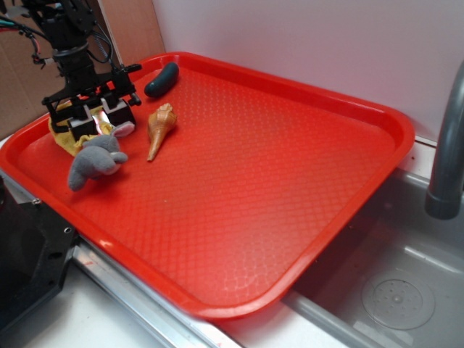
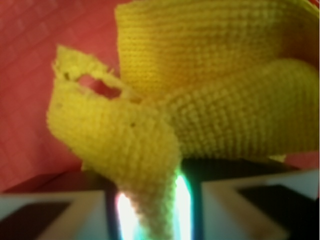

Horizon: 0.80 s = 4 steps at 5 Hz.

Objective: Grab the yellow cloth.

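Between gripper [image 2: 150, 220] jaws — yellow cloth [image 2: 210, 100]

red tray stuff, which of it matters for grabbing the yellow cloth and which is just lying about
Belongs to the job:
- small ribbed yellow cloth, a fold of it pinched in the gripper
- black gripper, shut on the cloth

Just lying about:
- grey plush toy beside the cloth
- tan spiral seashell
- dark green elongated object near the tray's far rim
- red plastic tray underneath
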Tool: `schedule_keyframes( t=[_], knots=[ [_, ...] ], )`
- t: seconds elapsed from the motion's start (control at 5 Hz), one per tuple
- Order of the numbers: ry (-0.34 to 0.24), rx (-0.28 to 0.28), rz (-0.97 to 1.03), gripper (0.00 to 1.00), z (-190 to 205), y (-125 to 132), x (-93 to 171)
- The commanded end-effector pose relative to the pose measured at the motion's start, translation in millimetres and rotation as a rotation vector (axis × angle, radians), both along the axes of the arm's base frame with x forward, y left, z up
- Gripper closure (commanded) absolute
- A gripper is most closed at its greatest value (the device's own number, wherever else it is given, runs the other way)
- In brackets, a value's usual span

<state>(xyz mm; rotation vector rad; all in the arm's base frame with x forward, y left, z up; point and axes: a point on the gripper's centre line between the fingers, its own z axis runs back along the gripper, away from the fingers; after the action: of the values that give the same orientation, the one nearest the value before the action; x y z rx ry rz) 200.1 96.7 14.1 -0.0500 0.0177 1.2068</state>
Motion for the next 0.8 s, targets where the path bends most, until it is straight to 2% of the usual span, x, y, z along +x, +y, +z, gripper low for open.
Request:
schedule_keyframes(
  t=[0.0, 0.4, 0.6],
  knots=[
    [0.159, 0.424, -0.816, 1.0, 53, 42, -7],
    [0.008, 0.213, -1.267, 1.0, 129, -20, -5],
    [-0.057, 0.156, -1.418, 1.0, 158, -53, -6]
  ],
)
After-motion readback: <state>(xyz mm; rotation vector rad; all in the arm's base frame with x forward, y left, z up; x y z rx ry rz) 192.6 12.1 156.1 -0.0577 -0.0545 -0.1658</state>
